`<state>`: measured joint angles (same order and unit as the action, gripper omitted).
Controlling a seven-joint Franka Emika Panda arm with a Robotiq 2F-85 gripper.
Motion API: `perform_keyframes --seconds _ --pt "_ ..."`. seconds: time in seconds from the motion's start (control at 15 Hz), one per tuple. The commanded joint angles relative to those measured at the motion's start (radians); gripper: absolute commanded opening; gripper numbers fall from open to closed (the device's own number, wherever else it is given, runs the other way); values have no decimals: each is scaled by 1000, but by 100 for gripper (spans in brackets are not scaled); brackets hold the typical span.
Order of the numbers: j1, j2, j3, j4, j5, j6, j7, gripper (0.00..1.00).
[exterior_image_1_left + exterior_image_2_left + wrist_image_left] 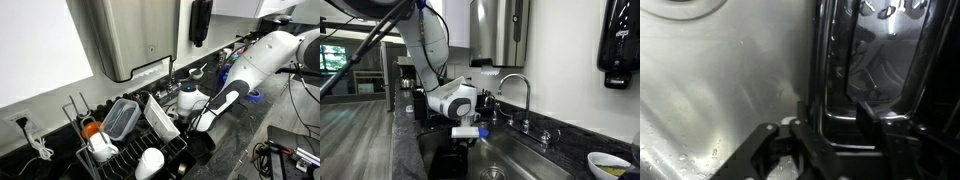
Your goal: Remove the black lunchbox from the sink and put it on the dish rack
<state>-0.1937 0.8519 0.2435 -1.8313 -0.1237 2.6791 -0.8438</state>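
In the wrist view the black lunchbox (pixel 875 60) stands in the stainless sink (pixel 720 90), glossy and deep, filling the right half of the frame. My gripper (pixel 835 125) is open and straddles the lunchbox's near wall, with one finger outside and one inside; a gap still shows between the wall and the inner finger. In both exterior views the gripper (pixel 205 122) (pixel 467 135) is lowered into the sink basin (pixel 515 160). The black wire dish rack (pixel 95 160) stands beside the sink. The lunchbox itself can be seen below the gripper in the exterior views.
The dish rack holds a clear grey-rimmed container (pixel 120 118), a tilted white plate-like piece (pixel 162 118), a white cup (pixel 150 160) and an orange item (pixel 90 128). A chrome faucet (pixel 515 85) rises behind the sink. A steel towel dispenser (pixel 125 35) hangs on the wall.
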Motion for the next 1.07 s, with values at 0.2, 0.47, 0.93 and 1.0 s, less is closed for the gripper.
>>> perform_keyframes --seconds 0.2,0.47,0.93,1.0 --pt "21 8 -21 6 -2 28 -1 5" --pt "34 0 -31 0 -7 36 11 3" --pt "40 -78 -56 -58 -18 83 36 2" --pt "40 -91 -59 -63 -17 82 43 2"
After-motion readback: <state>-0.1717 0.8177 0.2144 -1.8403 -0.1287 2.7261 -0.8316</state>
